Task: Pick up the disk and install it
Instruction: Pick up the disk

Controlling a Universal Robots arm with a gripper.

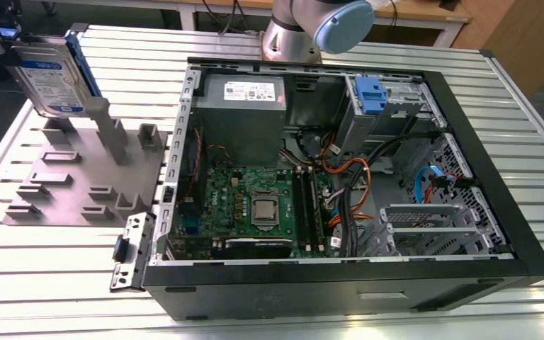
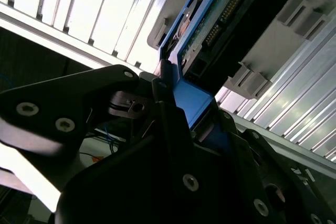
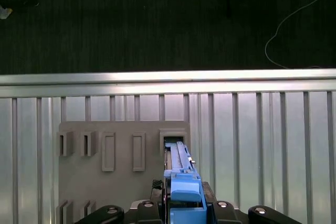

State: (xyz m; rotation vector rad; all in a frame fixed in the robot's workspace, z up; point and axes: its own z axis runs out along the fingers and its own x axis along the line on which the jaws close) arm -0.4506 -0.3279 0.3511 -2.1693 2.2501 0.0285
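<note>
Pincer (image 1: 6,46) pinches the disk (image 1: 53,81) upright (blue frame showing) over the grey holder (image 1: 74,180).

Silver disk (image 1: 53,79), white-and-blue label, blue carrier frame, upright on edge, over grey fixture (image 1: 64,180), exterior view's left

counter (image 1: 54,283): slatted aluminium, carries all items below.
fixture plate (image 1: 64,188): grey, slotted, upright posts; exterior view's left, beside case.
disk (image 1: 57,78): silver, white-and-blue label, blue frame; upright on edge, lower edge at post tops.
claw (image 1: 9,51): dark, at disk's upper corner.
computer case (image 1: 499,177): black, open, lying flat on counter.
Inside case: 1 power-supply box (image 1: 244,106), grey, white sticker; 1 motherboard (image 1: 253,205), green; 1 drive cage (image 1: 395,106) with blue tab (image 1: 371,95); cables (image 1: 348,177), orange and black.
arm base (image 1: 296,32): silver, blue cap, behind case.
</note>
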